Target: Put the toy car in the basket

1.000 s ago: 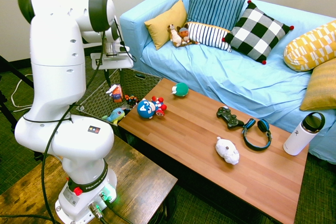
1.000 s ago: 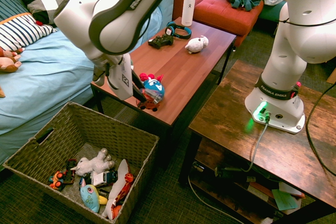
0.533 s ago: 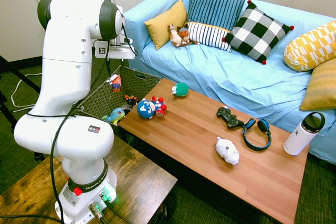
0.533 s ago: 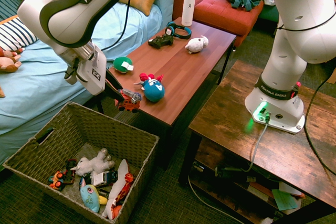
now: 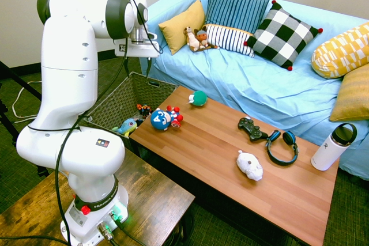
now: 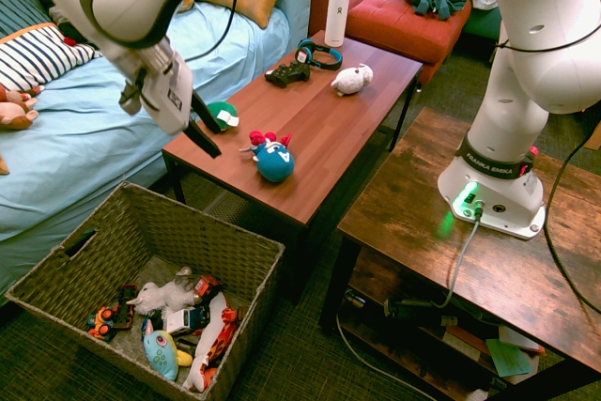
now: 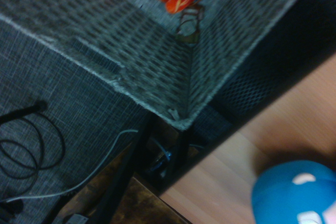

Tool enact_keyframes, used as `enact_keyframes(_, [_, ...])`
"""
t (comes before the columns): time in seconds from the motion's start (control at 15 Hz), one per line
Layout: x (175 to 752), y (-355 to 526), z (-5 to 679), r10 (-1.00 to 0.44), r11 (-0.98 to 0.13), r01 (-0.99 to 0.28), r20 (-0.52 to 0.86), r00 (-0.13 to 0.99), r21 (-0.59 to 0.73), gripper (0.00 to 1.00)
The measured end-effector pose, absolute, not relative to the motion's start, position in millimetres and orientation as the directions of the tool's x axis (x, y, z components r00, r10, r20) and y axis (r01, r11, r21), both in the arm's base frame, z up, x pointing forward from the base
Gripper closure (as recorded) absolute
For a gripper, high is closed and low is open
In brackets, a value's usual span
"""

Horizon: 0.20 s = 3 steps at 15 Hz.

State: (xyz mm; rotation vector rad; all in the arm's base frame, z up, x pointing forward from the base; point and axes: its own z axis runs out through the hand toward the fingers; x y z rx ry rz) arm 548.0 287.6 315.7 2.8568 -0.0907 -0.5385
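Observation:
The toy car [image 6: 206, 285], orange-red and boxy, lies inside the wicker basket [image 6: 169, 210] among other toys, next to a white plush. My gripper [image 6: 208, 136] hangs open and empty above the basket, beside the coffee table's end. In the first exterior view the gripper [image 5: 137, 72] is above the basket [image 5: 115, 103], its fingers spread. The wrist view looks down on the basket's corner [image 7: 157, 72]; I cannot pick out the car there.
A round blue-and-red figure [image 6: 273, 161] and a green ball [image 6: 221, 115] sit on the wooden table [image 6: 329, 129]. Farther along are a controller [image 5: 252, 129], headphones [image 5: 282, 142], a white plush [image 5: 249, 164] and a bottle [image 5: 334, 145]. A blue sofa [image 5: 259, 90] stands behind.
The gripper carried the toy car from the table over the basket, let it go, and rose; the car now lies in the basket.

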Motion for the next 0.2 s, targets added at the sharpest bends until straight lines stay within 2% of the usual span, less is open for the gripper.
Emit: enact_keyframes(0.2, [553.8, 190.2, 376.0, -0.144, -0.977, -0.091, -0.284, 0.948, 0.194, 0.0])
